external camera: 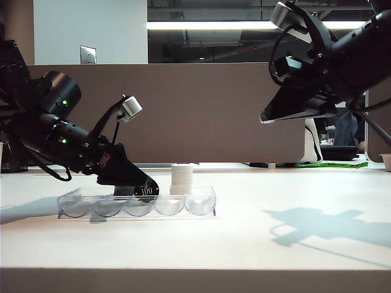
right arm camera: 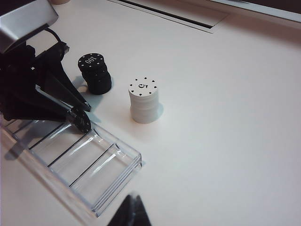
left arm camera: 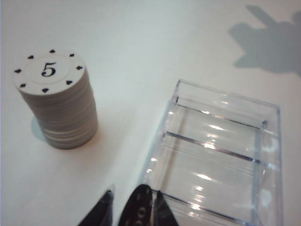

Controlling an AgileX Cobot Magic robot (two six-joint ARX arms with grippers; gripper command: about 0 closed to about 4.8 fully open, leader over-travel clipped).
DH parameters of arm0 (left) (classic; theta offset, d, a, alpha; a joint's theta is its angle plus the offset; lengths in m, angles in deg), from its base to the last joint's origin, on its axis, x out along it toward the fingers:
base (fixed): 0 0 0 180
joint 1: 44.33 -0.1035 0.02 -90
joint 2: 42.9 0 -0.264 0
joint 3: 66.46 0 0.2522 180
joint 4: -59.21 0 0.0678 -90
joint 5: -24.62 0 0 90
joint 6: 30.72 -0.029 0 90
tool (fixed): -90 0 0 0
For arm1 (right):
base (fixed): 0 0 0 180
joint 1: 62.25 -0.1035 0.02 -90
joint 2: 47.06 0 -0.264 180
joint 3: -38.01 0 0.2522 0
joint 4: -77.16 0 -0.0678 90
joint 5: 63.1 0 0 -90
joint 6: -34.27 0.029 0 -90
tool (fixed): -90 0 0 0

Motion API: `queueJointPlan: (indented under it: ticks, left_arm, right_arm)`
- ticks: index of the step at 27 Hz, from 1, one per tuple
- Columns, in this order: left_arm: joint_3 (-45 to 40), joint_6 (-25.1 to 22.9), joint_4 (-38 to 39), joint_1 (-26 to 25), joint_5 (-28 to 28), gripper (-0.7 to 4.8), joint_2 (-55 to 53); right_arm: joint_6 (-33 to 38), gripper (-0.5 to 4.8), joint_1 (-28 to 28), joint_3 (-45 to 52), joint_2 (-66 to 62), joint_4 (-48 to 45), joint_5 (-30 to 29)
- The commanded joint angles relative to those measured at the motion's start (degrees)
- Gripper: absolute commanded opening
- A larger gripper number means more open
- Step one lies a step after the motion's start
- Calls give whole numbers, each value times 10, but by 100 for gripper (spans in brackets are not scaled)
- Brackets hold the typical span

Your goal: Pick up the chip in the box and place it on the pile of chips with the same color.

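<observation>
1. The box (external camera: 137, 204), a clear tray with scalloped slots, lies nearest the exterior camera and serves as the landmark. The slots that can be seen look empty.
2. Just above the box's far rim, the left gripper (right arm camera: 81, 118) has its jaws pinched on the chip (right arm camera: 84, 120). The chip is black, held on edge, and shows part of its "100" in the exterior view. It is still low, at the far end of the slots.
3. Beyond the box, on the table, stands the pile of chips (right arm camera: 96, 74): a short black stack, slightly uneven, with "100" on top. From the held chip it lies further out from the box, past the far rim and on the left arm's side. The coming move likely turns on this: the chip stands on edge while the pile's top is flat, so it is set to go into a slot, not onto the pile.
4. Also beyond the box, beside the black pile, stands the white stack (right arm camera: 144, 100), marked "5". It is the wrong colour.
5. The right gripper (right arm camera: 130, 212) hangs high, well apart from the box, so the left arm is far nearer. Only its dark tips show, and its jaws are shut.
6. In the exterior view the arm hides the black pile. In the left wrist view the chip is cut off at the frame edge.
</observation>
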Motion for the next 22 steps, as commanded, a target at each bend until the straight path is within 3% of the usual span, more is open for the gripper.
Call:
queueJointPlan:
  ticks: [1, 16, 22]
  left_arm:
    - [2, -1, 0, 1, 5, 114, 3]
    - [2, 3, 0, 1, 9, 75, 3]
    - [2, 13, 0, 1, 9, 15, 3]
  right_arm:
    - [-2, -6, 0, -3, 1, -6, -2]
    - [-2, -6, 0, -3, 1, -6, -2]
    - [-2, -6, 0, -3, 1, -6, -2]
